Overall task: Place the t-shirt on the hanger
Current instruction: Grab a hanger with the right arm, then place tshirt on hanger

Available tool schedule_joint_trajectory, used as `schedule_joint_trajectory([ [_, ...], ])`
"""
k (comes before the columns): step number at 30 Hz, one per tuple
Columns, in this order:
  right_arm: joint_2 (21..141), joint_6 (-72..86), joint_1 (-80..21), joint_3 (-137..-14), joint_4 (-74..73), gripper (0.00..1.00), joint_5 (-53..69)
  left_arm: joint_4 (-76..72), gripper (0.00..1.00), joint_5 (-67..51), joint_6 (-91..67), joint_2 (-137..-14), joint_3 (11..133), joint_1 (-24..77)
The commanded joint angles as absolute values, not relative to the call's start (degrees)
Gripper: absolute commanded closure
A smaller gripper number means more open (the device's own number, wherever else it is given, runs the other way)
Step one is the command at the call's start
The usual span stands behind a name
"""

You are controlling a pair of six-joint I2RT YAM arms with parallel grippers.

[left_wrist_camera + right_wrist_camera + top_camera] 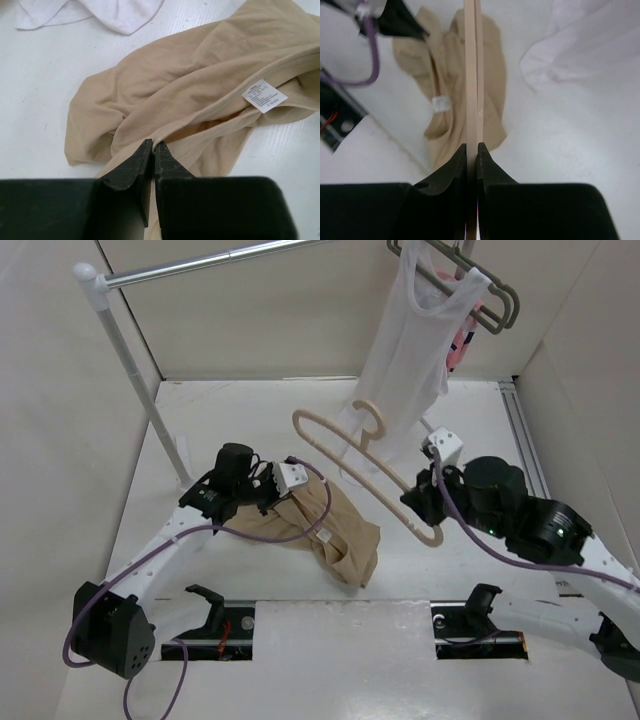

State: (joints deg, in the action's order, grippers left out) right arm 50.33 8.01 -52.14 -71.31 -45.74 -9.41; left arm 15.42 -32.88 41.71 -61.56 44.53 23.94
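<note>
The tan t-shirt (340,530) lies crumpled on the white table between the two arms. Its white care label (264,98) faces up. My left gripper (272,490) is at the shirt's left upper edge, shut on a ribbed hem of the t-shirt (152,144). The pale peach hanger (365,472) is held up off the table, slanting from upper left to lower right, hook pointing back. My right gripper (420,502) is shut on the hanger's lower right end, and the bar (473,75) runs straight away from the jaws over the t-shirt (445,75).
A white tank top (410,340) hangs on a grey-green hanger (470,285) from the rail (200,265) at the back, its hem reaching the table (100,12). Something pink (462,340) shows behind it. The rail's white post (135,370) stands at back left. Walls enclose the table.
</note>
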Motion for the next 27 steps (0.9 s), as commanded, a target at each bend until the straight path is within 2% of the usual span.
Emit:
schedule_joint_trajectory([
  [1,45.18,15.38,-54.22,-70.84,-54.48,1.0,-3.62,13.98,1.0,-31.38,39.2,-62.92,47.72,23.73],
  [3,43.95,15.91,-54.23,-70.84,-59.47,1.0,2.62,12.66,1.0,-28.49,36.57,-63.63,48.34,23.73],
  [9,41.22,16.44,-54.23,-73.04,-67.93,1.0,7.81,12.13,1.0,-25.31,35.16,-64.69,49.04,23.73],
  [22,43.24,13.36,-54.23,-68.47,-62.41,1.0,3.17,14.24,1.0,-27.86,36.47,-63.55,49.04,23.73],
  [27,45.26,11.43,-54.23,-67.24,-58.81,1.0,5.1,14.24,1.0,-28.39,35.33,-63.54,49.04,23.73],
])
